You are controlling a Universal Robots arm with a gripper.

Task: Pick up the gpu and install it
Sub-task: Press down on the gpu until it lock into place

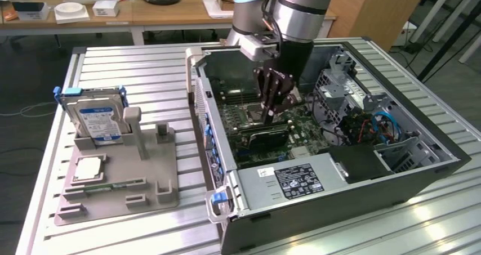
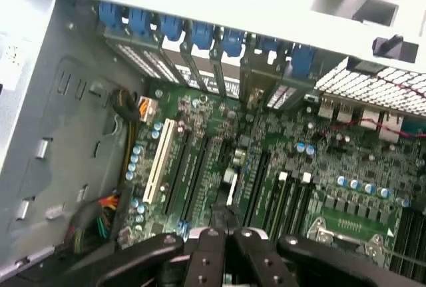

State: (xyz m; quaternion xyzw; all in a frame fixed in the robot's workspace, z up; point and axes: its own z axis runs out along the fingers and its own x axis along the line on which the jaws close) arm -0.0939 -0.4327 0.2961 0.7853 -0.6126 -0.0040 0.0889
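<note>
Standing edge-on in the motherboard (image 2: 279,167), the dark gpu (image 2: 229,190) under the closed end effector (image 2: 226,237).

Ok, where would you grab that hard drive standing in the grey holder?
Probably its upper half, pinched across the two flat faces, coming straight down from above: the hard drive stands upright with its lower edge in the grey holder.

A robot arm (image 1: 301,7) of silver-grey tubes with pale blue joint caps, ending in a black, ribbed gripper (image 1: 272,110).
</note>
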